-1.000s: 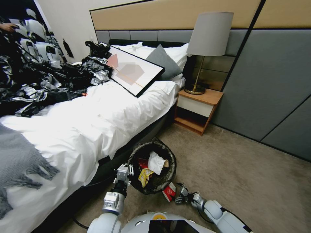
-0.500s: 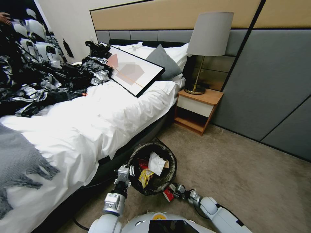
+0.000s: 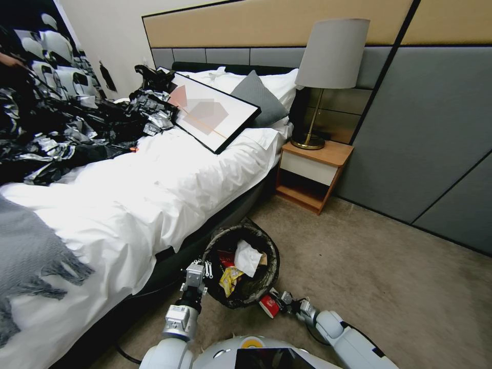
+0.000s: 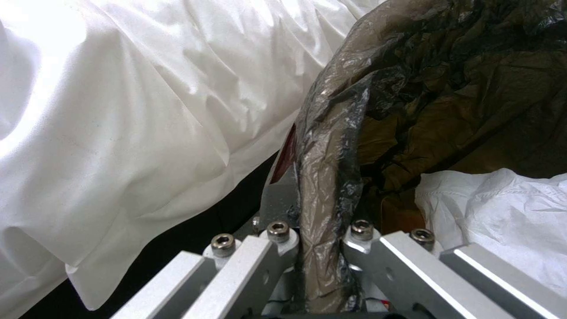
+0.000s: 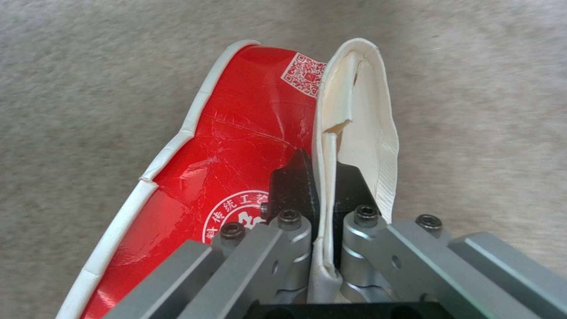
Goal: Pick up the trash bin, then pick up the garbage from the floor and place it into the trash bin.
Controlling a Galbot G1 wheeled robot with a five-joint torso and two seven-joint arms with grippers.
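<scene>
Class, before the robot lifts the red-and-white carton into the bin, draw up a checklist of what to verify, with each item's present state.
1. Right claw shut on the flattened red-and-white carton: ok, its fingers pinch the carton's folded edge.
2. Left claw shut on the trash bin rim: ok, the bag liner sits between its fingers.
3. Carton clear of the carpet: cannot tell.
4. Room in the bin: ok, the white tissue and yellow wrapper lie below the rim.
5. Carton near the bin: ok, it sits just outside the rim on the robot's right.
6. Bin upright: not ok, it tilts toward the robot.
</scene>
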